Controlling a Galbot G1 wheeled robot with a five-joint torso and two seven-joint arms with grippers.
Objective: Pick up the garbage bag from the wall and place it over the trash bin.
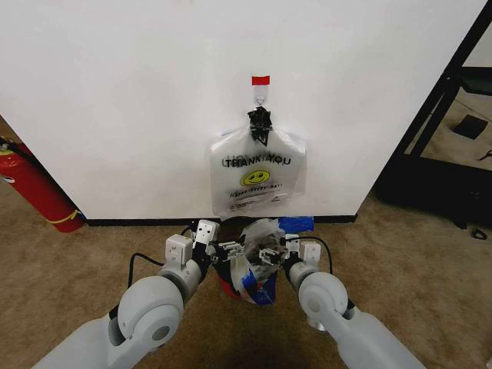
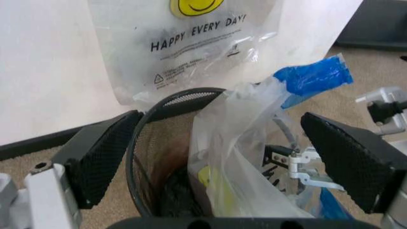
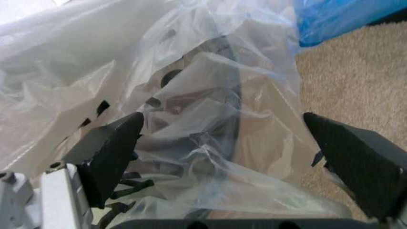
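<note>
Down at the foot of the wall [image 1: 115, 92], just in front of the black baseboard, I am working both arms over the trash bin [image 2: 175, 102], and the garbage bag [image 1: 257, 257] is lying bunched across its right side, part of it sagging inside the mesh and part spilling toward my right gripper [image 1: 278, 255]. My left gripper [image 1: 221, 250] is hovering at the near rim with its jaws standing wide apart and nothing between them; my right gripper's jaws are also spread wide, with loose film billowing between the pads but not pinched. As I judge it, the chief risk is that the thin plastic is slipping down into the bin instead of draping over the lip, since neither side is being held. A closing jaw could also catch the mesh rim together with the film and tear it, or nudge the light bin so that it tips or slides on the carpet. Room is looking tight: my two grippers are nearly meeting over the opening, the wall is close behind, and the bundle of bags [image 1: 255, 175] is hanging from its hook just above the bin. A fire extinguisher [image 1: 34, 188] is standing well off to my left.
</note>
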